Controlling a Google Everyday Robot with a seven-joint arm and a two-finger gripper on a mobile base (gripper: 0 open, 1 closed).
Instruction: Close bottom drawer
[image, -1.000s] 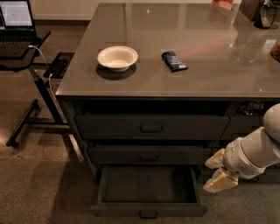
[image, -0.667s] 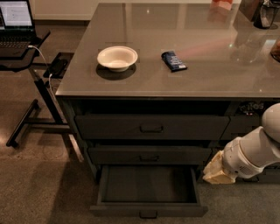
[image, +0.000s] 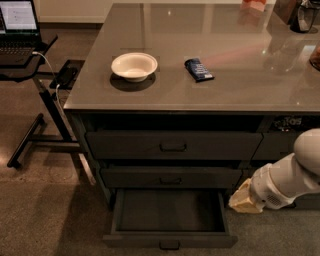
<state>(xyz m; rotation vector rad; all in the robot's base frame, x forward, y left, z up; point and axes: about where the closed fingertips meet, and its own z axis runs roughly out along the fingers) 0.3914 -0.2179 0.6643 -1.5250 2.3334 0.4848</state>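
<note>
The end effector (image: 244, 201) sits low at the right of the cabinet, just beside the right front corner of the open bottom drawer (image: 170, 241) and apart from its front panel. Compared with one second ago, it is slightly lower and appears as one compact pale wedge rather than two spread parts. It is now shut, and it holds nothing visible. The bottom drawer shows no change: it is fully extended below the front edge of the surface (image: 240, 75), so the closing push is judged not yet begun. The shift reads as positioning for contact with the drawer front. The drawer interior shows a bare dark floor with no contents visible. The middle drawer (image: 171, 177) and the top drawer (image: 173, 145) are shut. A white bowl (image: 134, 66) stands toward the front left corner of the surface and looks empty. A dark blue packet (image: 198, 69) lies to the right of the bowl, back from the front edge.
</note>
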